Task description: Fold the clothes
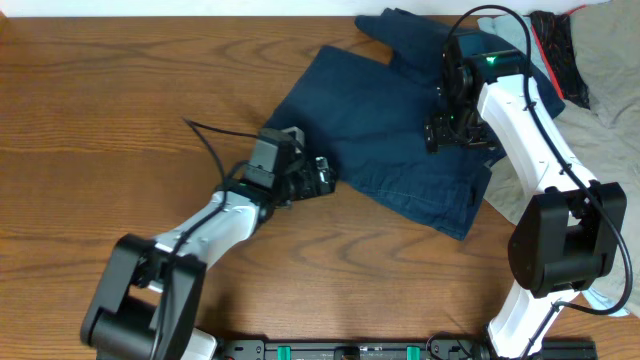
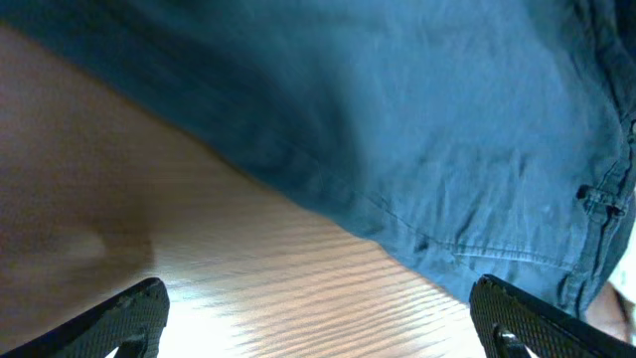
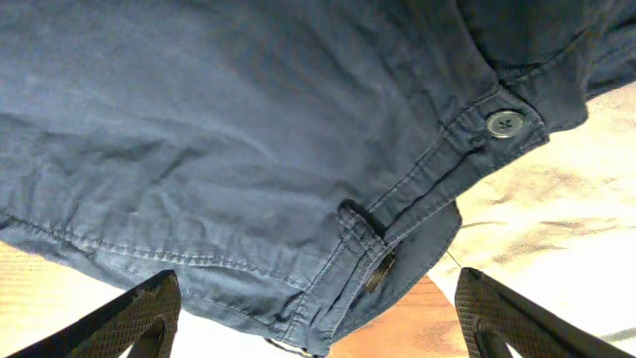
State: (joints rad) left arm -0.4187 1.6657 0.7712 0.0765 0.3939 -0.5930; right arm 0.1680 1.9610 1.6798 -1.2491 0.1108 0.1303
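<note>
Left hand (image 1: 322, 175) stands with its two dark, ribbed fingers spread wide and nothing between them, low over the surface (image 1: 100, 100) just beside the lower-left edge of the shorts (image 1: 380, 120). From the left wrist its fingertips (image 2: 139, 316) frame a strip of pale, fine-grained wood (image 2: 298, 283). Beyond that strip the hem of the shorts (image 2: 397, 119) runs diagonally as a stitched double seam.

Right hand (image 1: 440, 130) sits over the upper right part of the shorts, its fingers likewise set apart and gripping nothing that can be seen. In the right wrist view the blunt black tips (image 3: 139, 318) bracket the waistband, which is a thick, folded band with rows of topstitching. A round, dark four-hole button (image 3: 505, 123) sits at the band's end, and a second, brownish fastener (image 3: 380, 270) shows edge-on lower down.

The shorts are a dark navy woven cotton, matte and softly creased like light denim. They lie spread roughly flat across the upper middle of the brown wood-grain surface, with one leg reaching toward the far edge. At their right a pale beige, rumpled garment (image 1: 610, 90) lies partly under the waistband corner (image 3: 537, 209). A crinkled black and red item (image 1: 555, 50) lies near it. A thin black cable (image 1: 205, 140) loops from the left arm across the wood.
</note>
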